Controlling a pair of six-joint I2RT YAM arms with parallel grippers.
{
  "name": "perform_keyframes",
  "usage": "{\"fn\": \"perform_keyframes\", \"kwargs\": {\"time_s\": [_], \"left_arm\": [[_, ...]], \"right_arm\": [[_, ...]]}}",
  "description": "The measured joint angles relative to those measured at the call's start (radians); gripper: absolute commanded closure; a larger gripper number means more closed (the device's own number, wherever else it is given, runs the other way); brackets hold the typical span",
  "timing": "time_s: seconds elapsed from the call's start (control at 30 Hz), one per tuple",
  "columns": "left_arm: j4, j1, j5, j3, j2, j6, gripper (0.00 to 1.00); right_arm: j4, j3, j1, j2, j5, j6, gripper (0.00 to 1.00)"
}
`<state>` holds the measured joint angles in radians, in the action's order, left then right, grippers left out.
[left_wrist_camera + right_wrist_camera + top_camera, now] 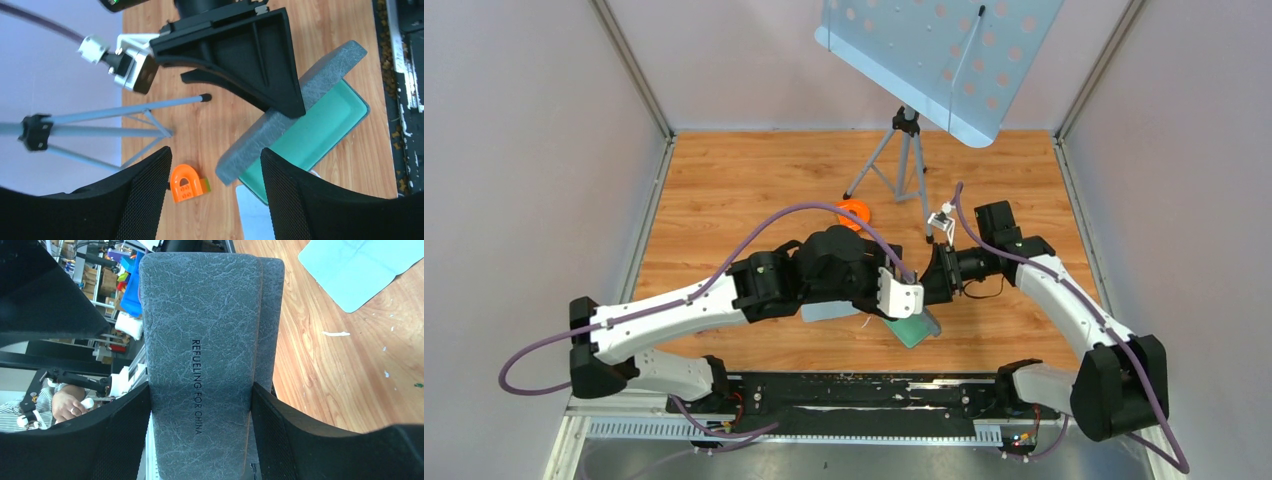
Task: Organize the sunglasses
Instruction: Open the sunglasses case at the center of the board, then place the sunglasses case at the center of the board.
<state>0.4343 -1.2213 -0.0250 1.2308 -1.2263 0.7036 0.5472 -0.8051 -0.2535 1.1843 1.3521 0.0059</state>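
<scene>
Your right pincer point(200, 395) grips the lid of the oblong textured grey case point(200, 310), holding it open with its green lining point(310, 135) well above the wooden bench point(724, 190). Your left pincer point(215, 152) hangs just beside the case, jaws apart, holding nothing. The pale pink sunglasses cannot be made out in any view.

Wooden table point(724, 200) with tripod point(908, 135), orange piece point(855, 212), cloth point(357, 270)

Left fingers point(135, 200) apart, nothing between them. Past the tips, in the gap: grey lid end of the open case point(320, 80), green lining showing. Right arm's finger point(250, 60) on the lid farther out. Orange piece point(186, 184) on the worktop point(220, 115), just beside the finger nearer the tripod point(100, 125)
</scene>
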Motion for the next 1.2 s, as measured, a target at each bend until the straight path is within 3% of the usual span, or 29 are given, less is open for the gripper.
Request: {"fn": "perform_keyframes", "kwargs": {"time_s": [0.47, 0.77, 1.0, 1.2], "left_arm": [[0.253, -0.067, 0.062, 0.113, -0.124, -0.011, 0.44], [0.265, -0.098, 0.035, 0.113, -0.164, -0.01, 0.6], [0.263, -0.101, 0.028, 0.111, -0.164, -0.007, 0.58], [0.257, -0.112, 0.004, 0.11, -0.18, 0.0, 0.65]], "right_arm": [[0.184, -0.045, -0.066, 0.002, -0.045, -0.155, 1.0], [0.216, -0.055, -0.096, 0.019, -0.046, -0.183, 1.0], [0.225, -0.055, -0.1, 0.019, -0.046, -0.187, 1.0], [0.229, -0.055, -0.1, 0.019, -0.046, -0.188, 1.0]]}}
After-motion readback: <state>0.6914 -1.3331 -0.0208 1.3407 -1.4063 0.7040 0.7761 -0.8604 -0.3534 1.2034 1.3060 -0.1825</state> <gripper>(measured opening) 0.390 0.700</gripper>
